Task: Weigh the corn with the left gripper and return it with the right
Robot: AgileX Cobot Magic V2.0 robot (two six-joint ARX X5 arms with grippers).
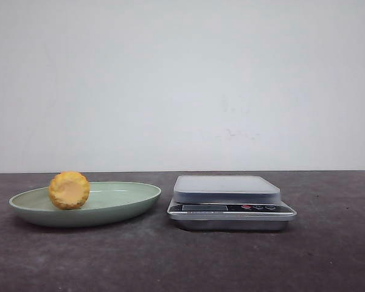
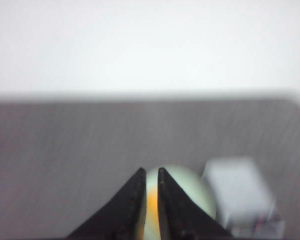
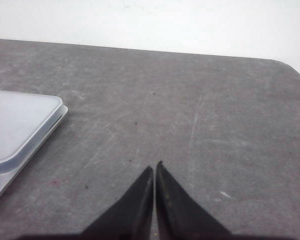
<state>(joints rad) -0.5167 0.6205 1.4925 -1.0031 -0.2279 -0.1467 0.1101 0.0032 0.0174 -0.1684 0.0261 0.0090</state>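
The corn (image 1: 69, 190) lies on a pale green plate (image 1: 125, 196) at the left of the table, its pale round cut end facing me. In the blurred left wrist view the left gripper (image 2: 151, 171) hangs well above and short of the plate (image 2: 192, 187). Its two dark fingers stand almost together and hold nothing, and an orange strip of corn (image 2: 151, 206) shows through the slit between them. The right gripper (image 3: 155, 165) is shut and empty over bare table, to the right of the scale. Neither gripper shows in the front view.
A silver digital kitchen scale (image 1: 226, 190) with a flat grey platform stands just right of the plate. It also shows in the left wrist view (image 2: 240, 195) and the right wrist view (image 3: 15, 125). A white wall runs behind the dark grey table (image 1: 328, 255).
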